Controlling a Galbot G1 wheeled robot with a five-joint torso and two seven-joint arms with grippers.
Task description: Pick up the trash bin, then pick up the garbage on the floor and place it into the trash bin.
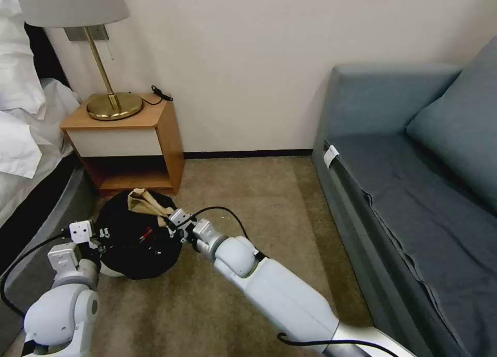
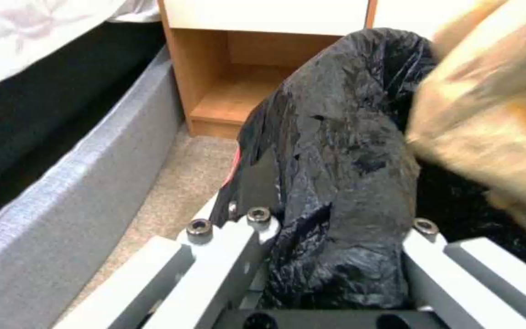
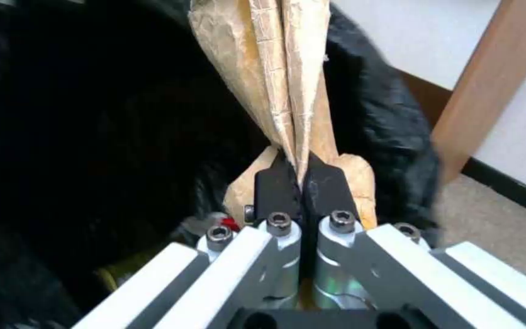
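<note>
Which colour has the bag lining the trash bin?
Black, glossy and crinkled; the bag shows best in the left wrist view.

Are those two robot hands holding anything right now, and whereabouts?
Right hand pinches the crumpled tan paper bag by its folded end, over the bin. Left hand grips the white round bin's black-bagged rim.

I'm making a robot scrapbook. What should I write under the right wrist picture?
The right gripper pinches a crumpled paper bag over the black-lined trash bin.

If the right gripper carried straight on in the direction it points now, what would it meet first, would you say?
Probably the black bag lining the far side of the trash bin. The right gripper, shut on the tan paper bag, points across the bin's mouth; the nightstand lies beyond. Depth is uncertain.
</note>
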